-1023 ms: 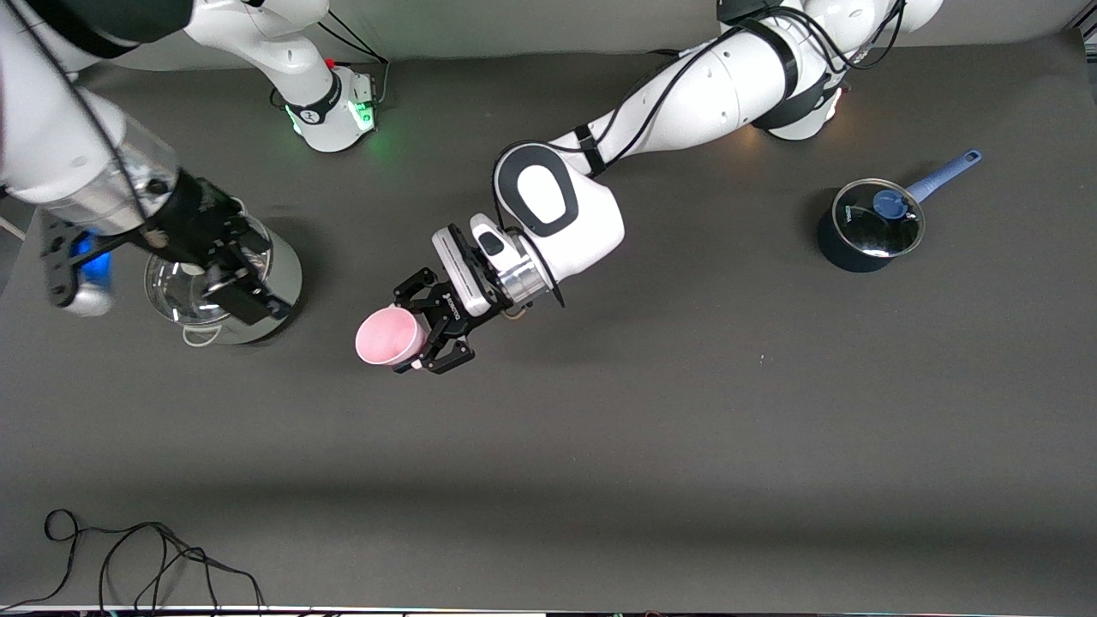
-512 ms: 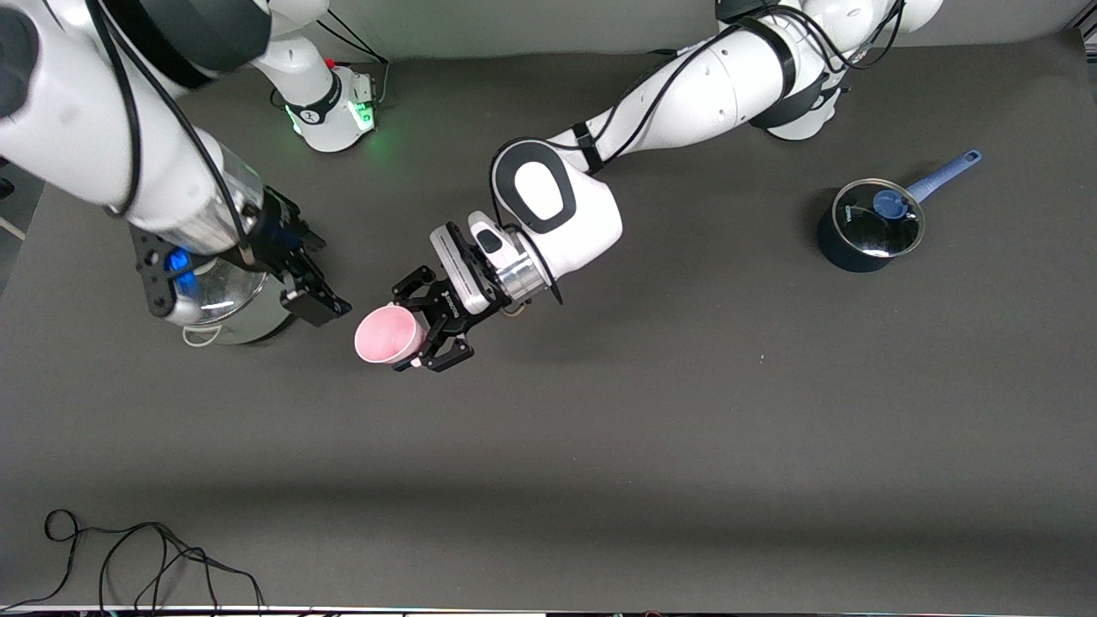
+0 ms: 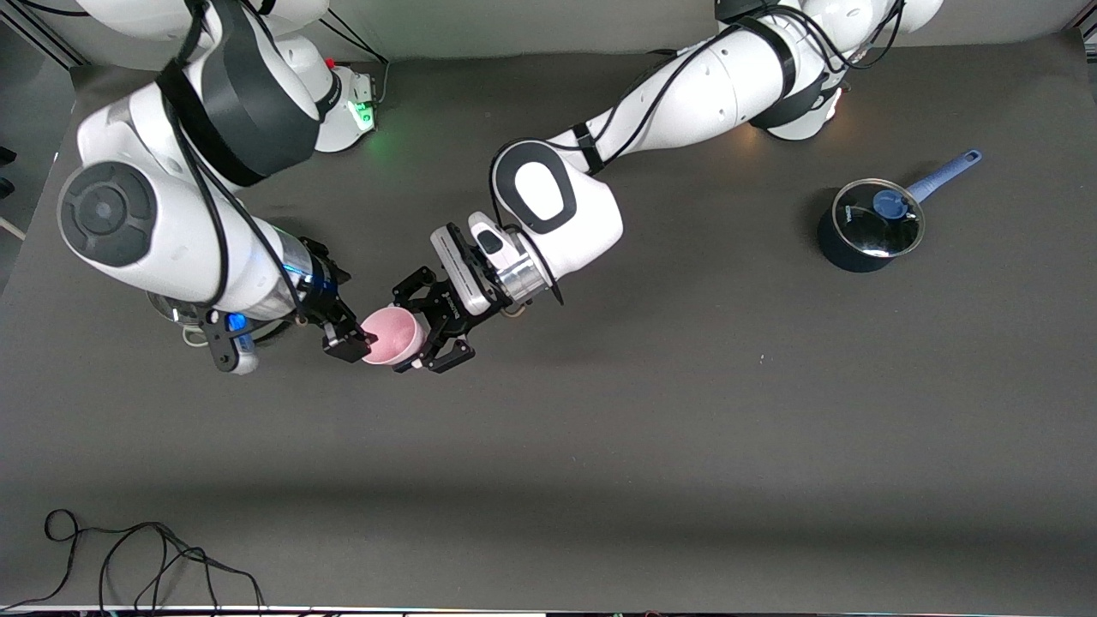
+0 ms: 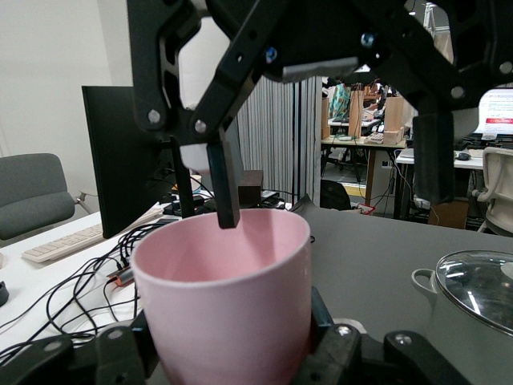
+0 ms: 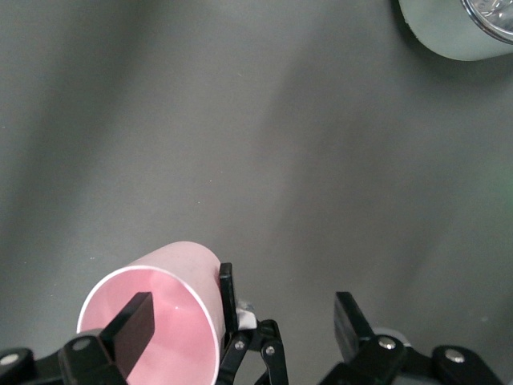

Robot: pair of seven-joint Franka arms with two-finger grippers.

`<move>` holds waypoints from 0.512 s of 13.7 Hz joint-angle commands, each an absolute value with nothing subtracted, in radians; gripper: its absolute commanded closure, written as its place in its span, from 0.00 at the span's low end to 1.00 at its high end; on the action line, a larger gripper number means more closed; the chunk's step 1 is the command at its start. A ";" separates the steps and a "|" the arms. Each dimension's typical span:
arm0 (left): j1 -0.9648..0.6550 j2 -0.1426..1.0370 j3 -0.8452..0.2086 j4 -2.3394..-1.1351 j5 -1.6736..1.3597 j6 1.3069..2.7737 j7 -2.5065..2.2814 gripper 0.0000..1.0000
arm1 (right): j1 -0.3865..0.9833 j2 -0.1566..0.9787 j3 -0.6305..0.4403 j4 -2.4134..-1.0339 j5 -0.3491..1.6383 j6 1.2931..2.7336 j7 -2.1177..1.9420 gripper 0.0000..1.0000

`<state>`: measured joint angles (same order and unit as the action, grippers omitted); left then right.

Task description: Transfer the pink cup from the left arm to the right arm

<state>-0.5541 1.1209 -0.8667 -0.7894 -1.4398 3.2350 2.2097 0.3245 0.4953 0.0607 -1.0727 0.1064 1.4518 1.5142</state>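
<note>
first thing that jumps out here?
The pink cup, held up over the middle of the table: the left claw is shut on its body while the right claw stands open at its rim, one finger dipping inside the mouth. Next, the steel pot at the right arm's end of the table, largely hidden under that arm, and the dark lidded saucepan with a blue handle at the left arm's end.
</note>
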 commanded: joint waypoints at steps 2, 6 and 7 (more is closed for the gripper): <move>-0.575 1.111 -0.845 -0.772 -1.451 3.257 2.195 1.00 | 0.336 0.492 0.063 -1.060 0.117 1.447 1.516 0.01; -0.575 1.111 -0.845 -0.772 -1.451 3.257 2.195 1.00 | 0.339 0.500 0.063 -1.055 0.117 1.463 1.517 0.13; -0.575 1.111 -0.845 -0.772 -1.451 3.257 2.195 1.00 | 0.341 0.500 0.063 -1.054 0.117 1.468 1.517 0.20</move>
